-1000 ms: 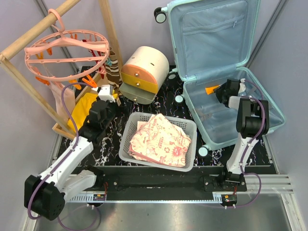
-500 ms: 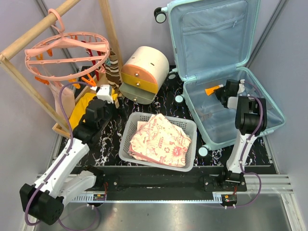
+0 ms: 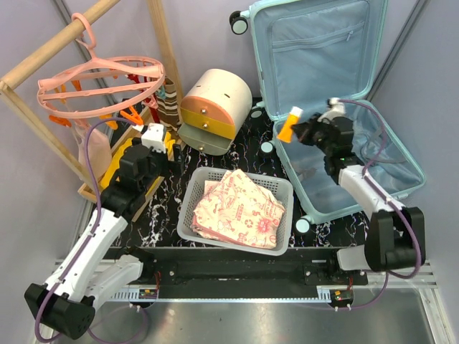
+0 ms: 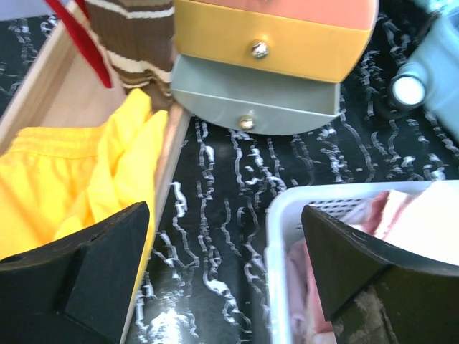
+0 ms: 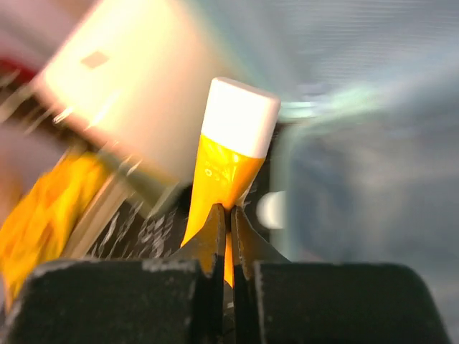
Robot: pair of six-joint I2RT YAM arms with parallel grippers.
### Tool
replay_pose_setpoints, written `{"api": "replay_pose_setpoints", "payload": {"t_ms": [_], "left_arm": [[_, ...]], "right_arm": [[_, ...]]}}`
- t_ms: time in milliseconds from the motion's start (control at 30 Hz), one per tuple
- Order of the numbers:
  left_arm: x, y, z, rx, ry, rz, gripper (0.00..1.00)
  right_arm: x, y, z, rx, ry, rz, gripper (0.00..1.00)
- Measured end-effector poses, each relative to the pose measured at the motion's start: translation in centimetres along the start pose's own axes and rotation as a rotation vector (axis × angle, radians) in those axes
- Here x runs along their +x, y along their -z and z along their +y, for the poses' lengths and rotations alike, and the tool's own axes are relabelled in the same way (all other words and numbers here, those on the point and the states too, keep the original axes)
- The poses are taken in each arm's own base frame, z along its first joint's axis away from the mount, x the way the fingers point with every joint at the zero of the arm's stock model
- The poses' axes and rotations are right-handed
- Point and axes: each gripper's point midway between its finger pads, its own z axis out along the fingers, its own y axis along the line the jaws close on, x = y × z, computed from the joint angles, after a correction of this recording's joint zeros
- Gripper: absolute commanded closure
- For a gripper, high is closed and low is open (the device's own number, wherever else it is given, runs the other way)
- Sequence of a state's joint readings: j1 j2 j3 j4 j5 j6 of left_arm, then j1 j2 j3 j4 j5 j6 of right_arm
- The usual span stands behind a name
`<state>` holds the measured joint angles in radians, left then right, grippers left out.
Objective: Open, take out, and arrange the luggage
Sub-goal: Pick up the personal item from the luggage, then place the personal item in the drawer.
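The luggage (image 3: 358, 168) lies open at the right of the top view, its lid (image 3: 315, 43) standing upright with the zip pocket showing. My right gripper (image 3: 302, 132) hangs over the shell's left rim, shut on the middle of an orange tube with a white cap (image 3: 288, 124). In the right wrist view the tube (image 5: 231, 154) sticks up from the pinched gripper (image 5: 229, 211), with the pale blue luggage (image 5: 358, 143) blurred behind. My left gripper (image 4: 226, 236) is open and holds nothing, above the dark mat between a yellow cloth (image 4: 79, 165) and a white basket (image 4: 287, 215).
The white basket (image 3: 188, 208) holds a folded patterned cloth (image 3: 240, 208). A cream-and-orange drawer box (image 3: 215, 107) stands behind it, its grey drawer (image 4: 251, 97) pulled out. A pink round hanger (image 3: 100, 75) hangs on a wooden rack (image 3: 43, 57) at left, above the yellow cloth (image 3: 118, 168).
My right gripper has shut on the orange tube and carried it up and left, from inside the luggage to above its left rim. My left gripper drew back slightly and opened a little wider.
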<state>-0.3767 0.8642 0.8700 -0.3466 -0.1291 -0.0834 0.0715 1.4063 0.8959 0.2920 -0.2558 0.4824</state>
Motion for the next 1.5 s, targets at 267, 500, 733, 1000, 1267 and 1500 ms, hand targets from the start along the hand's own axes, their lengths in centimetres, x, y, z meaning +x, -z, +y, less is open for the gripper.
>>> {"api": "replay_pose_setpoints", "payload": {"t_ms": [267, 500, 733, 1000, 1267, 1500], "left_arm": [[1.3, 0.0, 0.6, -0.016, -0.033, 0.035, 0.07], [1.4, 0.3, 0.7, -0.016, -0.033, 0.030, 0.06], [1.3, 0.4, 0.6, -0.015, -0.032, 0.026, 0.06], [1.3, 0.4, 0.7, -0.016, -0.032, 0.027, 0.05], [1.3, 0.4, 0.7, -0.017, -0.033, 0.026, 0.05], [1.3, 0.3, 0.7, -0.017, -0.034, 0.026, 0.05]], "right_arm": [[9.7, 2.4, 15.0, -0.388, 0.491, 0.224, 1.00], [14.1, -0.9, 17.1, -0.338, 0.816, 0.264, 1.00], [15.1, -5.7, 18.5, -0.255, 1.127, 0.189, 1.00], [18.0, -9.7, 20.2, -0.217, 1.467, 0.082, 1.00], [17.2, -11.5, 21.6, -0.166, 1.619, -0.050, 1.00], [16.0, -11.9, 22.5, -0.150, 1.659, -0.085, 1.00]]}}
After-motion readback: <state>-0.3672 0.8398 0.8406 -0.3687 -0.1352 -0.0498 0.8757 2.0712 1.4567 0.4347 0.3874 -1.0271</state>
